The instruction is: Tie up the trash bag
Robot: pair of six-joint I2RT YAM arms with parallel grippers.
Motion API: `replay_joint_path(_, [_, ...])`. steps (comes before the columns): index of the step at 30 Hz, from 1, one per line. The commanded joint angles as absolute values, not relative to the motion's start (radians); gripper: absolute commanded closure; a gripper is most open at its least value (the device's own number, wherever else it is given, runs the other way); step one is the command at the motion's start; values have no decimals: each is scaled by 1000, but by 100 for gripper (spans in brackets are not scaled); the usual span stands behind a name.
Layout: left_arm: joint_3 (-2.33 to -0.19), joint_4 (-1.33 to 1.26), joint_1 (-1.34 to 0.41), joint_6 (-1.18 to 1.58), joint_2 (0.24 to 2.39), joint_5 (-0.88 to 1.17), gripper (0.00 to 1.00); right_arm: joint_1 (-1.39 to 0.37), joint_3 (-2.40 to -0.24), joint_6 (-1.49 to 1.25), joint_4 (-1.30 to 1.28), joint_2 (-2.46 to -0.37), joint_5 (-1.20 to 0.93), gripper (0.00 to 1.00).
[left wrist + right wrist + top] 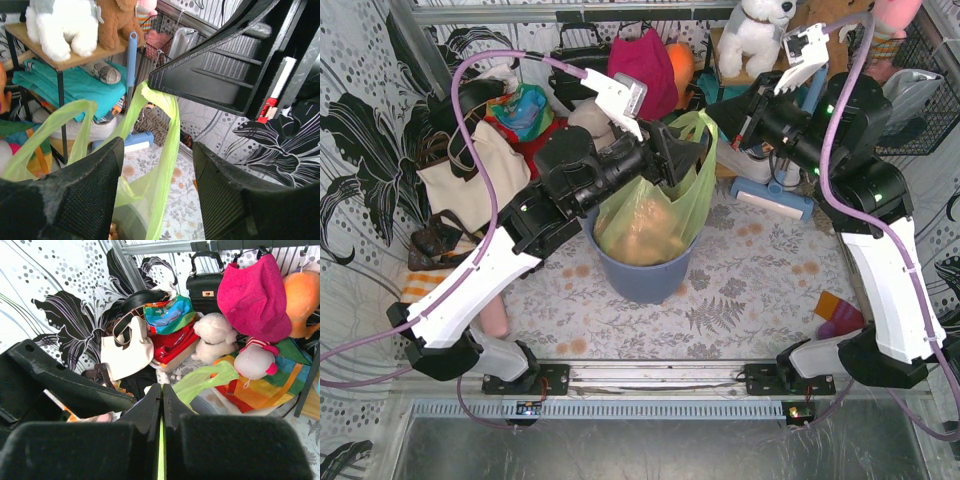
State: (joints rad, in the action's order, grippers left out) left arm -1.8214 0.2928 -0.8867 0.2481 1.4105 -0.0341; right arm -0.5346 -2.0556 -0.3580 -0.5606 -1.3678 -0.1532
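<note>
Trash bag (645, 215) sits in the blue-grey bin (640, 280) at table centre. Right gripper (161, 392) is clamped on the handle loop at the bag's 1 o'clock. Left gripper (672, 160) has its jaws apart, straddling that strap. I'd send left to the free loop at 9 o'clock in its wrist view, pinch low, then cross.

I can read no text, label, brand or number in any of my three camera views; nothing shows clearly enough.

left tool (157, 147) open, trash bag (170, 130) loop between
</note>
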Motion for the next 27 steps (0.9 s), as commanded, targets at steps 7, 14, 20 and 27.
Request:
replay_joint_path(7, [-1652, -97, -888, 59, 1377, -21, 24, -537, -2102, -401, -520, -1323, -193, 100])
replay_joint_path(14, [-1530, -312, -889, -20, 1367, 70, 6, -537, -2087, -412, -519, -1316, -201, 100])
replay_joint_path(20, [-1517, -407, -888, -37, 1386, 68, 6, -537, -2073, -413, -509, -1306, -201, 100])
replay_joint_path(27, [-1533, -429, -888, -55, 1406, 44, 18, -538, -2052, -414, -499, -1292, -201, 100])
